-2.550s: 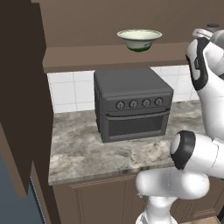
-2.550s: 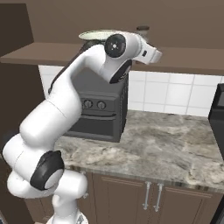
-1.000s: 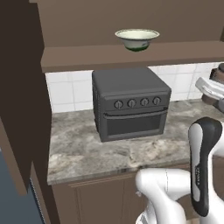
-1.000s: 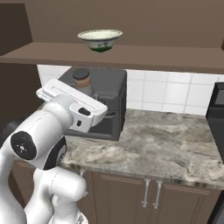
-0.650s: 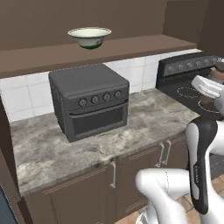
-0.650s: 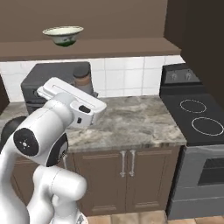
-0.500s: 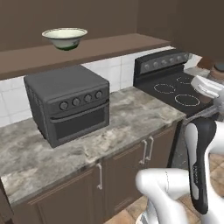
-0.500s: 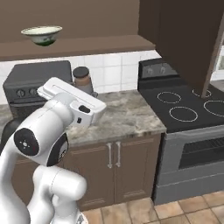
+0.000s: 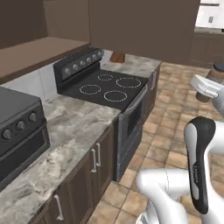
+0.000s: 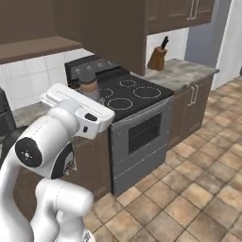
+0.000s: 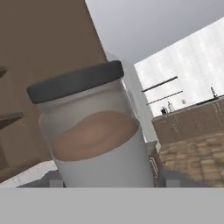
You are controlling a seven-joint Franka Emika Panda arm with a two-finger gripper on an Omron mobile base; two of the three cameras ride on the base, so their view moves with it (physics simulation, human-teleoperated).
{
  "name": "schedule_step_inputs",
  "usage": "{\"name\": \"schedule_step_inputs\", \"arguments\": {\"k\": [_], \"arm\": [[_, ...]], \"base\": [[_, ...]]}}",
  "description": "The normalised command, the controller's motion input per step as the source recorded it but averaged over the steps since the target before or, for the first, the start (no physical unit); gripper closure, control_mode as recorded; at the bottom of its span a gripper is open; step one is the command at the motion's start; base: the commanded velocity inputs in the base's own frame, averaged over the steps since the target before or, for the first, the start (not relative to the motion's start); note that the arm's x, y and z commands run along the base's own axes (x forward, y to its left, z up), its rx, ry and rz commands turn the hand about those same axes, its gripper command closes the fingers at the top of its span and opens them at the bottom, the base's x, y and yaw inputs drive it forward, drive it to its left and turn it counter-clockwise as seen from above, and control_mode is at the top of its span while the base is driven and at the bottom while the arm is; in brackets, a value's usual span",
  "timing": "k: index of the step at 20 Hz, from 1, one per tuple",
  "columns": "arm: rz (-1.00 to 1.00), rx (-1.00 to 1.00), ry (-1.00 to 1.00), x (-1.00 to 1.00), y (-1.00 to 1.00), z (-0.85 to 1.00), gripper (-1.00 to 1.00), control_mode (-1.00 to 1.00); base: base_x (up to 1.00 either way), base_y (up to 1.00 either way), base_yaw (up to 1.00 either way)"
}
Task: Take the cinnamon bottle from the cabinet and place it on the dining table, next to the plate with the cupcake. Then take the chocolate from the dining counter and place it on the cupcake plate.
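Base swung from oven to stove [image 9: 109,85]; fingers clenched on cinnamon bottle [image 11: 94,131]. You steer on toward dining table.

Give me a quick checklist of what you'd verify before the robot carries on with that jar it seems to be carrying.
1. Jar in the hand: ok. It sits close before the hand camera, and the right base view shows it above the hand.
2. Lid on: ok, the dark lid is seated on top.
3. Jar upright: ok in the right base view; the lean in the hand view may be just the camera's tilt.
4. Firmness of the grip: cannot tell, the fingers are hidden.
5. Dining table and cupcake plate in sight: not ok. Ahead are the stove, a counter and tiled floor.
6. Floor free to drive: ok, as far as the tiles show.
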Motion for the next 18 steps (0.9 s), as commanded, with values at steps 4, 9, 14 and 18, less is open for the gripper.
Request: {"name": "schedule_step_inputs", "arguments": {"k": [4, 9, 14, 18], "arm": [[0.0, 0.0, 0.0, 0.0, 0.0, 0.0, 1.0, 1.0], [0.0, 0.0, 0.0, 0.0, 0.0, 0.0, 1.0, 1.0], [0.0, 0.0, 0.0, 0.0, 0.0, 0.0, 1.0, 1.0], [0.0, 0.0, 0.0, 0.0, 0.0, 0.0, 1.0, 1.0]], "base": [[-0.15, -0.28, -0.78], [-0.13, -0.37, -0.76], [-0.11, -0.41, -0.72], [-0.02, -0.41, -0.66]]}}
